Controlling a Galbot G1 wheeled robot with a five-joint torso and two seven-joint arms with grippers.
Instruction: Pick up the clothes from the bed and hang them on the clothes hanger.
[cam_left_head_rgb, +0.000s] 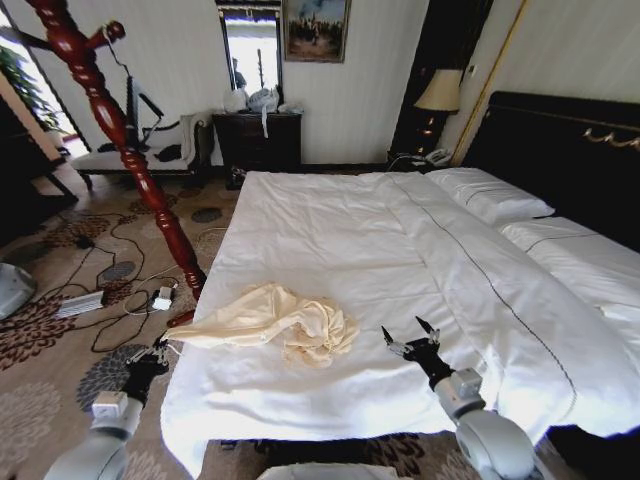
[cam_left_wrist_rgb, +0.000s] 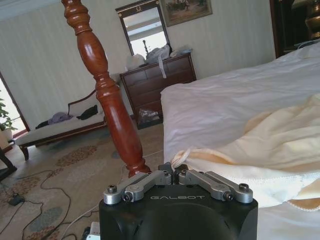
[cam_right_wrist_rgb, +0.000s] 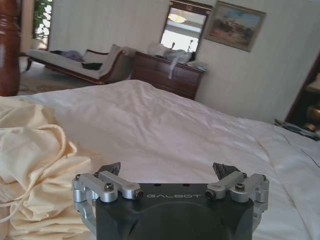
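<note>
The clothes (cam_left_head_rgb: 275, 322), a cream silky shirt, lie crumpled on the bed (cam_left_head_rgb: 330, 230) near its front left corner. One sleeve stretches out to the bed's left edge. My left gripper (cam_left_head_rgb: 155, 352) is at that edge with its fingers shut on the sleeve tip (cam_left_wrist_rgb: 178, 159). Above the duvet just right of the shirt, my right gripper (cam_left_head_rgb: 410, 335) is open with nothing between its fingers (cam_right_wrist_rgb: 109, 169). A thin black shape that looks like the clothes hanger (cam_left_head_rgb: 133, 105) hangs from a peg of the coat stand.
A dark-red wooden coat stand (cam_left_head_rgb: 130, 150) leans up from the floor by the bed's left side. Cables and a power strip (cam_left_head_rgb: 80, 303) lie on the patterned carpet. A dark dresser (cam_left_head_rgb: 258, 138) and a chaise (cam_left_head_rgb: 130, 155) stand at the far wall.
</note>
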